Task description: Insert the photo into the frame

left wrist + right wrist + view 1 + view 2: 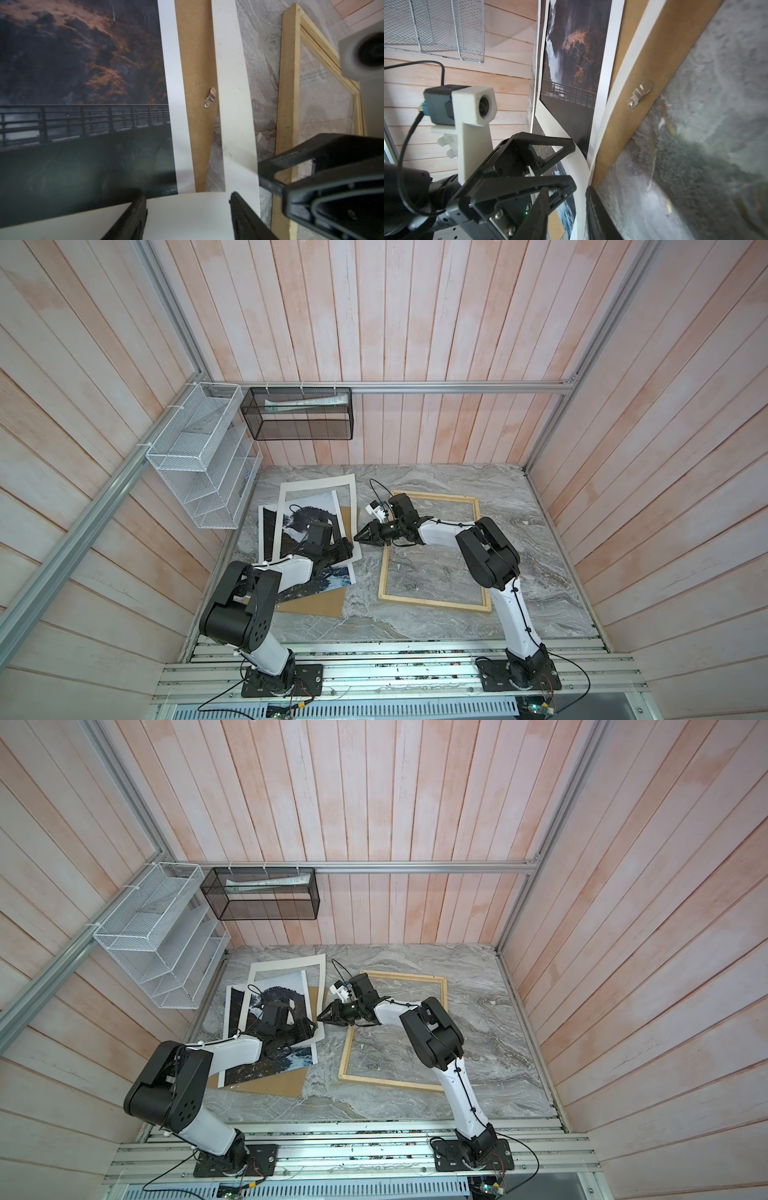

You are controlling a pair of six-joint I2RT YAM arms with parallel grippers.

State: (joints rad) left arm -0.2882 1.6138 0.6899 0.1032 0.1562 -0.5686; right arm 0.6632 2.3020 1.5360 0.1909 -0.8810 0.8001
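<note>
The photo (pixel 332 576) (pixel 83 62) (pixel 571 52) lies on a brown backing board (pixel 316 605) at the left, partly under a white mat (pixel 318 483) with a cut-out. To its right the pale wooden frame (pixel 432 603) (pixel 390 1085) (pixel 287 83) lies flat and empty. My left gripper (pixel 348 549) (pixel 187 199) is open, with the mat's raised near strip (pixel 187 218) across its fingers. My right gripper (pixel 358 537) (pixel 566 189) reaches over the frame to that same corner. Its fingers stand narrowly apart around the mat's curled edge (pixel 581 172).
A white wire rack (pixel 199 456) hangs on the left wall and a black mesh basket (pixel 297 414) on the back wall. A metal clip (pixel 209 99) sits on the backing board's edge. The marble table (pixel 540 531) runs on to the right of the frame.
</note>
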